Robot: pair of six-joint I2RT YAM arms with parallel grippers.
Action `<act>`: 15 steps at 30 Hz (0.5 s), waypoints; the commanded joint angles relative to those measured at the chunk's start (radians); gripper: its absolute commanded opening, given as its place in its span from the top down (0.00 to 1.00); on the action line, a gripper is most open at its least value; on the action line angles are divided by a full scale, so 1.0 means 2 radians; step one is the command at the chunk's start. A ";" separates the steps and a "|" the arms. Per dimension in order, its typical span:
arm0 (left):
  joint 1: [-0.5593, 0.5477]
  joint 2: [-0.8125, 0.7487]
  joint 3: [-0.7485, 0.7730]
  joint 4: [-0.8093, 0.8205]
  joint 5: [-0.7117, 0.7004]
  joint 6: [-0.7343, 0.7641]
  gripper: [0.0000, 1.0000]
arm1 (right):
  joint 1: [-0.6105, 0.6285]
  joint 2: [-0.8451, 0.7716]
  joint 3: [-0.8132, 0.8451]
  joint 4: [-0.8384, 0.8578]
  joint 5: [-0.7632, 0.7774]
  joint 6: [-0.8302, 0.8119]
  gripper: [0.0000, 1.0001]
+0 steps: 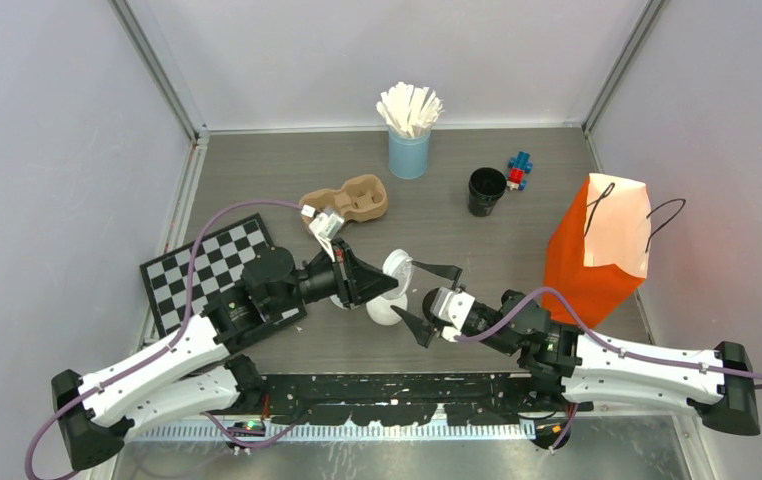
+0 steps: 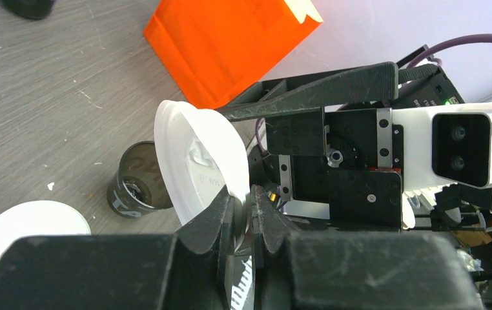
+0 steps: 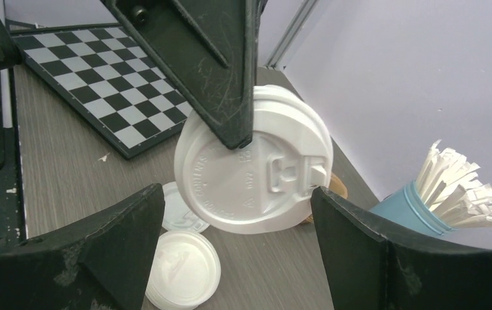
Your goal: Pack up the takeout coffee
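My left gripper is shut on the rim of a white sip lid and holds it on edge above the table. In the left wrist view the jaws pinch that lid. Just beyond it stands a lidless black paper cup with white print. My right gripper is open and empty, with a finger on either side of the held lid without touching it. Another open black cup stands at the back. The orange paper bag stands at the right.
Loose white lids lie on the table under the grippers; they also show in the right wrist view. A cardboard cup carrier, a light-blue cup of stirrers, a small toy and a checkerboard are around.
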State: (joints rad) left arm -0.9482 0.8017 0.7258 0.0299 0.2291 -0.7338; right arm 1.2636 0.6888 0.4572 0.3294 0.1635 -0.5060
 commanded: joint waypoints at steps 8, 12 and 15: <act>-0.001 -0.016 0.010 -0.003 0.033 0.011 0.94 | 0.002 -0.022 0.000 0.016 0.006 -0.006 0.12; -0.001 -0.017 0.013 -0.007 0.034 0.014 0.94 | 0.002 -0.016 0.002 0.011 0.002 -0.002 0.12; -0.001 -0.014 0.013 -0.008 0.036 0.012 0.94 | 0.002 -0.011 0.003 0.011 -0.001 -0.002 0.12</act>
State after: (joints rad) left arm -0.9482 0.7837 0.7258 0.0032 0.2745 -0.7238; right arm 1.2640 0.6621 0.4503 0.3271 0.1703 -0.5167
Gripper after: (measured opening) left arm 0.119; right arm 0.880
